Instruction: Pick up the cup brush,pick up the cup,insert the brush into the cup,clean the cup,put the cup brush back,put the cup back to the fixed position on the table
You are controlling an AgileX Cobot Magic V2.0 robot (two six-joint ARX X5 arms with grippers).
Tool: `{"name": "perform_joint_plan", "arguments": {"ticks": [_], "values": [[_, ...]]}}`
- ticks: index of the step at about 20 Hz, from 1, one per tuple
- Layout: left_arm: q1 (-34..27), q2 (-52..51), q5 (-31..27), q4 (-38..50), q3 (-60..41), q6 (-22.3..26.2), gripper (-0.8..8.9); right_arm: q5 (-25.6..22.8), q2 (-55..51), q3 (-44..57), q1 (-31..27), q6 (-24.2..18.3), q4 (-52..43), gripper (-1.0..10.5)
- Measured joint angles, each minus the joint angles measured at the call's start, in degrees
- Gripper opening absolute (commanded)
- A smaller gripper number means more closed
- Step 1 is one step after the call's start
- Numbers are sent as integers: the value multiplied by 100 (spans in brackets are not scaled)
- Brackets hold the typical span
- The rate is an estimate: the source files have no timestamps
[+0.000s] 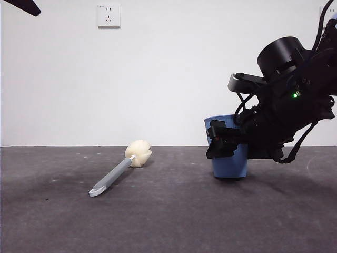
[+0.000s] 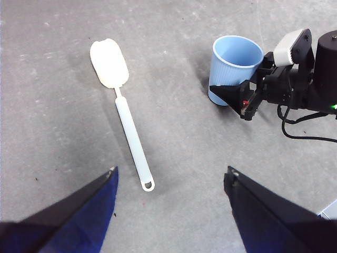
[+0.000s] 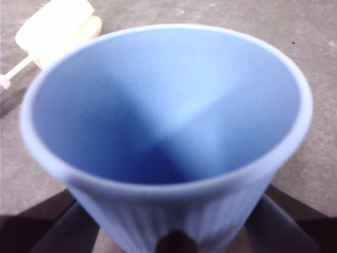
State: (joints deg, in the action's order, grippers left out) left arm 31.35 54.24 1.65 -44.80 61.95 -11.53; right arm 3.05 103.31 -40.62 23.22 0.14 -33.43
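The blue ribbed cup [image 1: 229,163] is held slightly tilted just above the table [image 1: 168,221] at the right. My right gripper [image 1: 218,140] reaches in low from the right, its two jaws pressed against opposite sides of the cup [image 3: 168,105]. The left wrist view shows the same grip on the cup [image 2: 237,52] by the right gripper [image 2: 227,93]. The cup brush [image 1: 120,172] lies flat at centre-left, with its cream sponge head toward the back and nothing holding it. My left gripper [image 2: 171,169] hangs open high above the brush [image 2: 129,126].
A white wall with a socket [image 1: 108,15] closes the back. The left arm shows in the front view only as a black tip [image 1: 23,6] at the top left corner. Bare table lies between brush and cup.
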Motion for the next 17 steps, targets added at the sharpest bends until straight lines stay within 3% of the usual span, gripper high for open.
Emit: {"name": "perform_joint_plan", "arguments": {"ticks": [3,5,9,11,17], "values": [[0,0,0,2,0,0,344,0,-57,-33,0,-2,190,328],[0,0,0,0,0,0,344,-2,-118,-48,0,-7,352,409],[0,0,0,0,0,0,344,-24,-92,116,2,-83,785,422],[0,0,0,-2,0,0,344,-20,-105,74,2,-90,874,508],[0,0,0,-4,0,0,343,-7,-291,63,17,-59,1250,509]]}}
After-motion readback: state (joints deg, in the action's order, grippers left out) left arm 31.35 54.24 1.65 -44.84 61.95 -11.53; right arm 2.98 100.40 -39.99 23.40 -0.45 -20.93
